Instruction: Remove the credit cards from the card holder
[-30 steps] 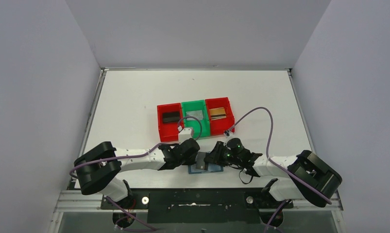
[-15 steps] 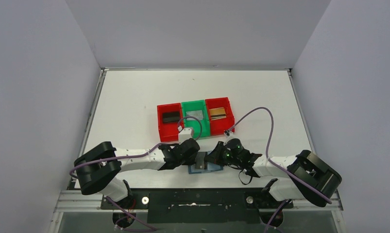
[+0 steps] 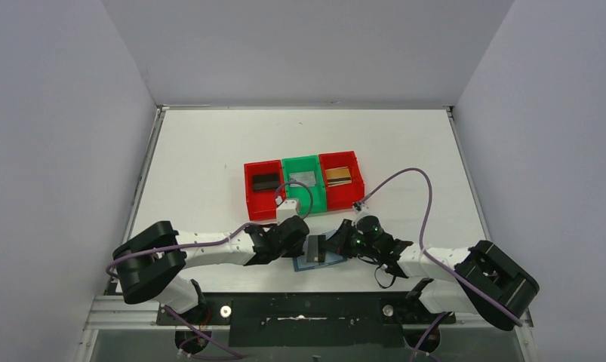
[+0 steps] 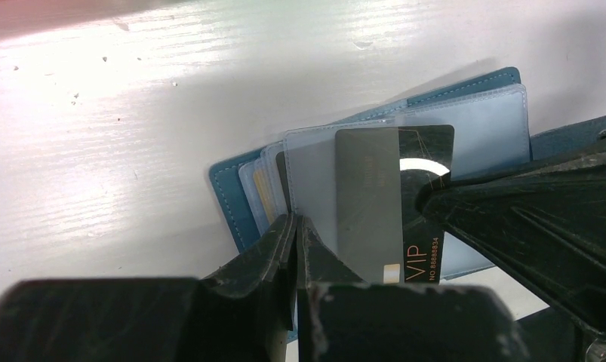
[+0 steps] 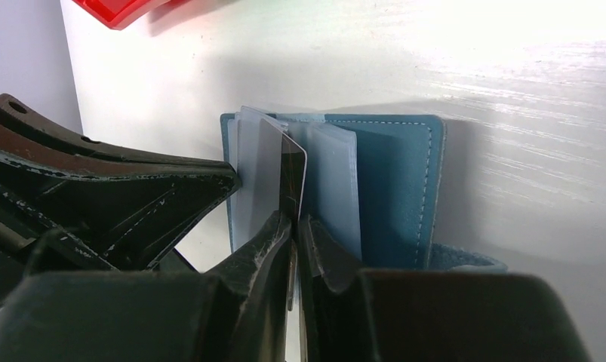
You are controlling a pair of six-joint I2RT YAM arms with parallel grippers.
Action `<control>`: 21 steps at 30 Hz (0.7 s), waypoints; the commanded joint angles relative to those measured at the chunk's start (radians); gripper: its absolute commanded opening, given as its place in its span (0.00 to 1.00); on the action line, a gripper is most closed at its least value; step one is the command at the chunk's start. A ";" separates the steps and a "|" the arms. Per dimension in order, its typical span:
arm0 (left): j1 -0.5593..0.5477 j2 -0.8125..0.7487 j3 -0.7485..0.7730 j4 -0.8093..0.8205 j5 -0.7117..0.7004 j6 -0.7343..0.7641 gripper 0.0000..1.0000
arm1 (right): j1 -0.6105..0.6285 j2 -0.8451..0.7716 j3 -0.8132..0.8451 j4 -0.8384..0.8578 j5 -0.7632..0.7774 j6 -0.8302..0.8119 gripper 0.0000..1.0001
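Note:
The teal-blue card holder [image 3: 326,262] lies open at the table's near edge, its clear pockets fanned out [image 4: 466,121]. My left gripper [image 4: 296,225] is shut on the edge of a clear pocket of the card holder. My right gripper [image 5: 294,222] is shut on a black credit card [image 5: 292,173], marked VIP, which sticks partway out of a pocket [image 4: 428,162]. In the top view the left gripper [image 3: 303,241] and the right gripper [image 3: 336,246] face each other over the holder [image 5: 398,173]. A gold-edged card [image 4: 260,192] shows in a lower pocket.
A row of three bins stands behind the grippers: a red bin [image 3: 252,192] with a black card, a green bin [image 3: 315,197] with a silver-grey card, a red bin [image 3: 357,178] with a gold-brown card. Purple cables loop over both arms.
My right gripper and arm have shifted a little to the right, still shut on the black card. My left gripper has stayed put on the holder.

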 commanded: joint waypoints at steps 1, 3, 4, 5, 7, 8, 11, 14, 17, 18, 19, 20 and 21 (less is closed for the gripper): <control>-0.009 0.017 -0.021 -0.066 0.026 0.032 0.01 | -0.009 0.028 -0.009 0.080 0.005 0.007 0.09; -0.009 0.021 -0.017 -0.068 0.029 0.035 0.01 | -0.009 0.034 -0.027 0.120 0.011 0.032 0.13; -0.009 0.022 -0.017 -0.068 0.029 0.036 0.01 | -0.009 0.036 -0.036 0.137 0.017 0.040 0.16; -0.009 0.026 -0.018 -0.066 0.031 0.037 0.01 | -0.009 0.039 -0.041 0.147 0.018 0.047 0.18; -0.009 0.031 -0.014 -0.070 0.032 0.040 0.01 | -0.009 0.045 -0.038 0.144 0.022 0.043 0.21; -0.009 0.034 -0.011 -0.072 0.033 0.042 0.01 | -0.008 0.046 -0.036 0.135 0.028 0.039 0.22; -0.009 0.041 -0.004 -0.072 0.036 0.047 0.01 | -0.009 0.047 -0.038 0.141 0.024 0.029 0.24; -0.009 0.040 -0.003 -0.068 0.040 0.047 0.01 | -0.009 0.048 -0.038 0.131 0.034 0.025 0.27; -0.009 0.036 -0.006 -0.062 0.042 0.045 0.01 | -0.009 0.060 -0.037 0.134 0.035 0.012 0.28; -0.009 0.036 -0.008 -0.062 0.043 0.044 0.01 | -0.007 0.070 -0.034 0.135 0.033 0.008 0.28; -0.009 0.037 -0.008 -0.060 0.043 0.045 0.01 | -0.006 0.080 -0.029 0.137 0.032 0.002 0.28; -0.009 0.038 -0.009 -0.059 0.044 0.045 0.01 | -0.003 0.091 -0.025 0.139 0.033 -0.003 0.27; -0.009 0.039 -0.008 -0.060 0.044 0.044 0.01 | 0.000 0.099 -0.022 0.139 0.037 -0.005 0.27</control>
